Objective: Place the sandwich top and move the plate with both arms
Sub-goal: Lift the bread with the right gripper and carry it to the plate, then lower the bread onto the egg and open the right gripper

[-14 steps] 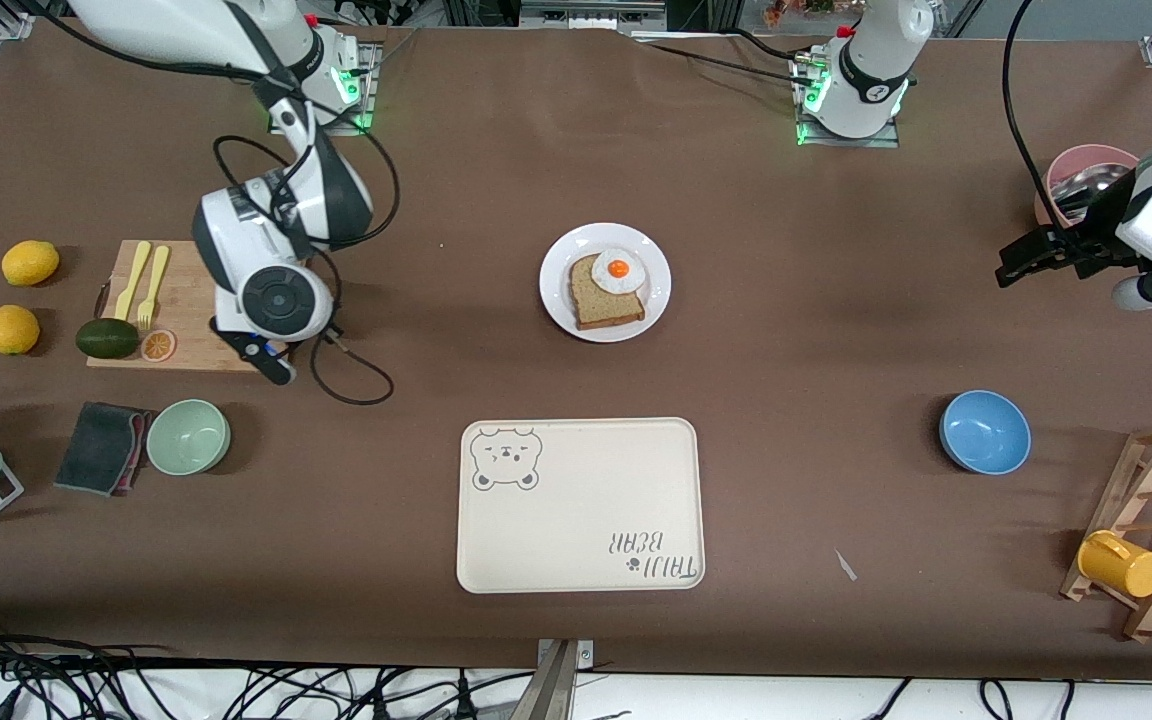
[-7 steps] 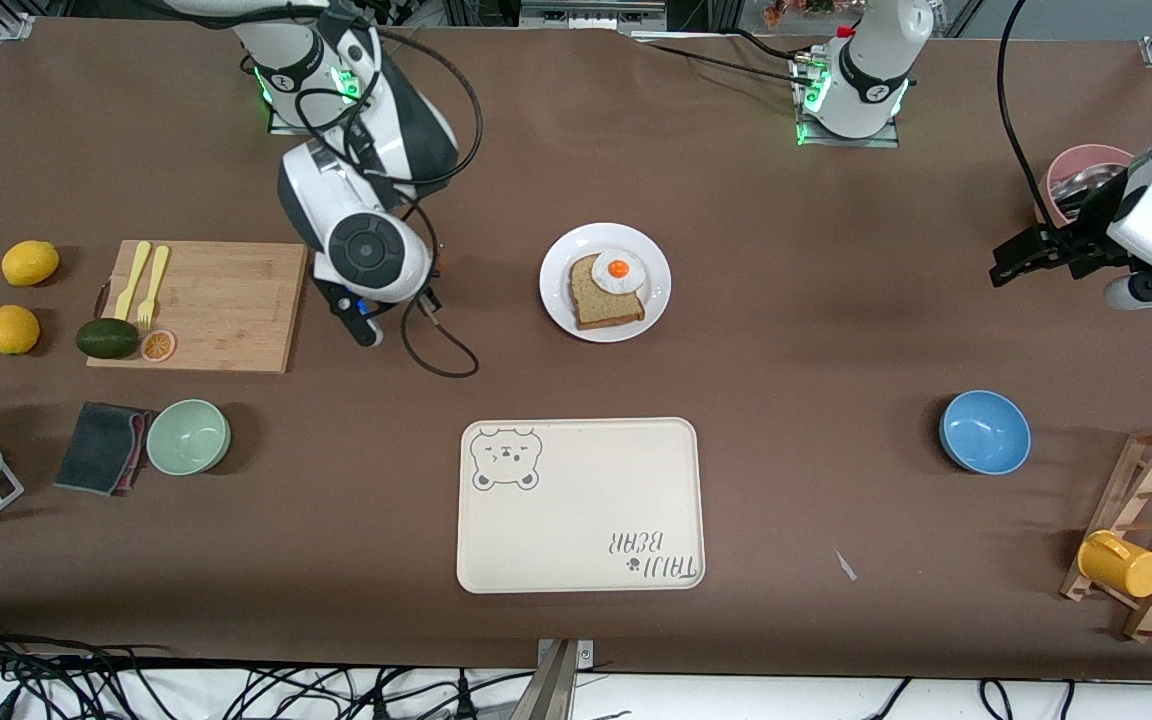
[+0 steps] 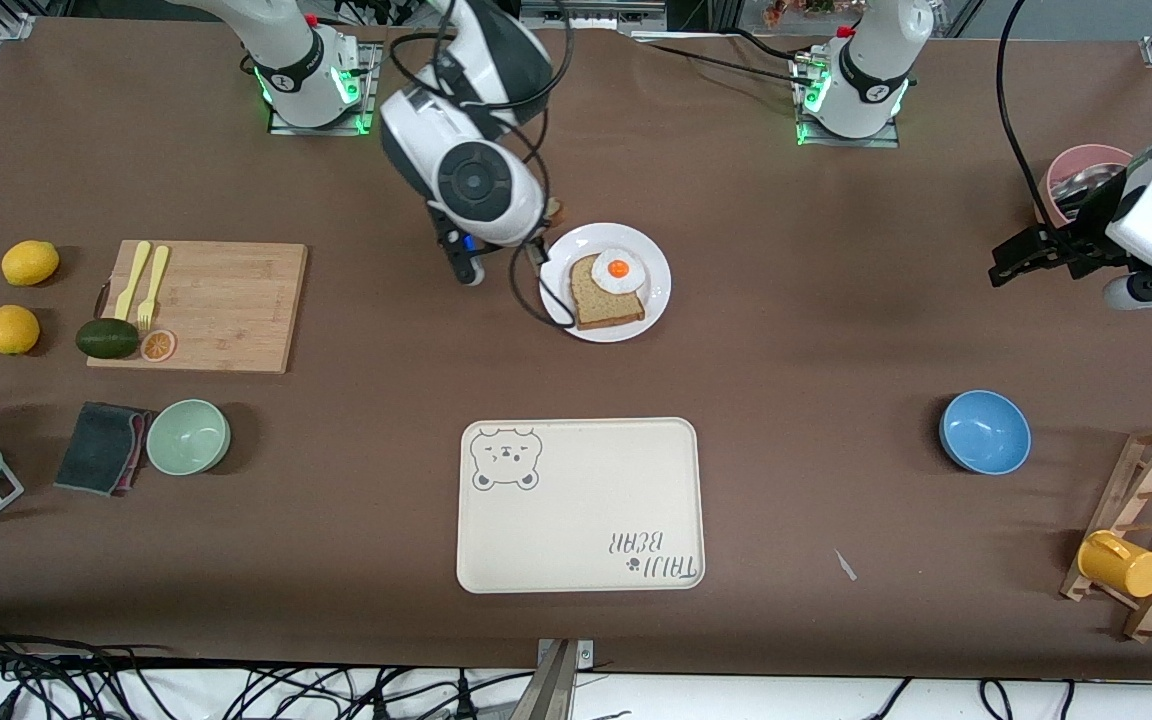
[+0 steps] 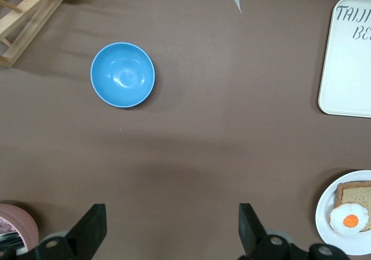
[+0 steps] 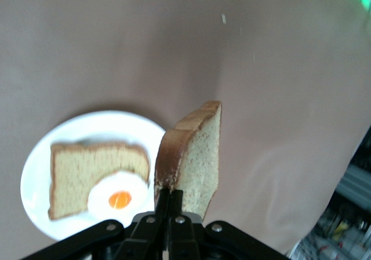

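Right wrist view: right tool (image 5: 168,205) pinches the speckled light-brown bread slice (image 5: 194,156) edge-on beside the round white plate (image 5: 40,173); light, soft, crushable; left tool (image 4: 168,237) waits, fingers spread.

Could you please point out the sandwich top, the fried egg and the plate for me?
sandwich top (image 5: 197,156), right wrist view, on its speckled face.
fried egg (image 3: 619,269), front view, on the yolk.
plate (image 3: 658,290), front view, on bare white rim.

A cream tray (image 3: 580,505) with a bear drawing lies at 6 o'clock on the brown desk (image 3: 836,330). At 9 o'clock, a wooden cutting board (image 3: 216,305) carries a yellow knife, a yellow fork, an avocado (image 3: 107,338) and an orange slice (image 3: 158,345), with two lemons (image 3: 30,262) beside it. A green bowl (image 3: 188,436) touches a dark cloth (image 3: 101,447). At 4 o'clock sits a blue bowl (image 3: 984,431).
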`<state>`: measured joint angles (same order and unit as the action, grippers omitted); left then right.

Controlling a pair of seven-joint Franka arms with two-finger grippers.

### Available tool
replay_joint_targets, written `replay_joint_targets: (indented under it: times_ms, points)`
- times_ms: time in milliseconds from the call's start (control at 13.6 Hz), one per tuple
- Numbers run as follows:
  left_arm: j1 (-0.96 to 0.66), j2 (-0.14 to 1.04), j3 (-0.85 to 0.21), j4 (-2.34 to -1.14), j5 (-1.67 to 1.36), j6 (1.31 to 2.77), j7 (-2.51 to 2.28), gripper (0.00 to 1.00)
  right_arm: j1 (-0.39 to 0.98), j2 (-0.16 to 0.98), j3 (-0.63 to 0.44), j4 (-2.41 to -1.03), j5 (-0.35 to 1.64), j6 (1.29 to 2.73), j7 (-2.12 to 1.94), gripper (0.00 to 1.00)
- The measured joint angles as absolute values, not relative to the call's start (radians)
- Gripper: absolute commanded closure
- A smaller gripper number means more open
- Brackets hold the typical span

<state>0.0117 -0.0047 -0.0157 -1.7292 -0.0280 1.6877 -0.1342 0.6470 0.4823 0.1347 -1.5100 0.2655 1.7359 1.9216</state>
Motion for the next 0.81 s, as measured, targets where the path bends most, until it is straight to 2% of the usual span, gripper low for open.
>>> replay_joint_targets:
  times_ms: [147,514,734,807]
  points:
    - [0.012,-0.005,-0.016,-1.729,-0.028,1.688,-0.134,0.00,0.686,0.537,0.134,-1.461,0.271,1.750,1.980,1.00]
    - [0.012,-0.004,-0.016,-1.729,-0.028,1.688,-0.137,0.00,0.711,0.693,0.133,-1.355,0.278,1.899,2.042,1.00]
    - [0.012,-0.004,-0.016,-1.729,-0.028,1.688,-0.138,0.00,0.711,0.732,0.127,-1.332,0.269,1.917,2.042,1.00]
    - [0.012,-0.004,-0.016,-1.729,-0.028,1.688,-0.138,0.00,0.711,0.736,0.126,-1.330,0.254,1.923,2.042,0.91]
